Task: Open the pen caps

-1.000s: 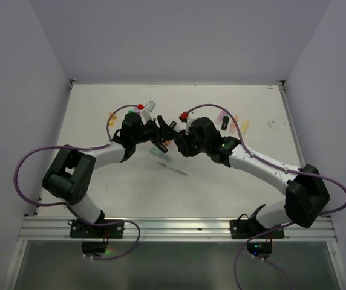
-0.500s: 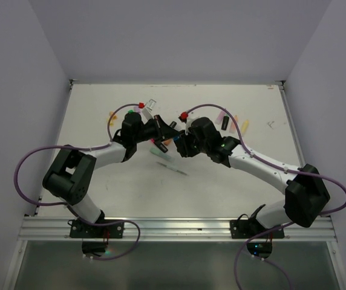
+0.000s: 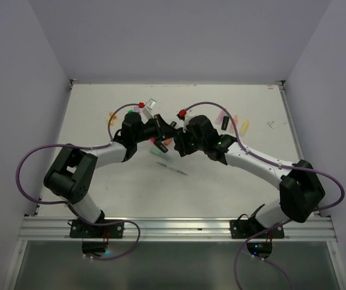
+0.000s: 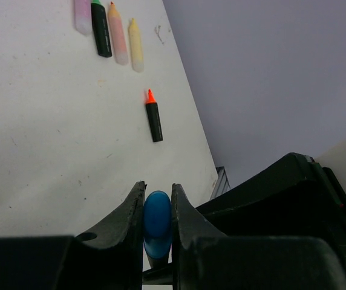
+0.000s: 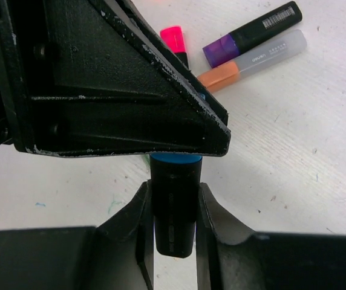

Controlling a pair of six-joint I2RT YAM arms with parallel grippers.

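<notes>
Pen cap (image 4: 157, 219), blue, pinched in left gripper (image 4: 158, 193); black barrel (image 5: 174, 220) clamped in right gripper (image 5: 173, 192)

Table (image 3: 100, 181): white, lightly marked.
Row of pens (image 4: 120, 39): side by side.
Black pen (image 4: 154, 121): orange tip bare, apart.
Purple cap (image 5: 221, 49): on black barrel (image 5: 270, 23).
Orange cap (image 5: 220, 78): on pale barrel (image 5: 276, 51) alongside.

The left arm (image 3: 103, 156) and right arm (image 3: 261, 164) share one build: white tubes joined by chunky black housings. A purple cable (image 3: 25, 163) runs along each. A red cable plug sits near each wrist, and the fingers (image 4: 129, 211) are matt black.
</notes>
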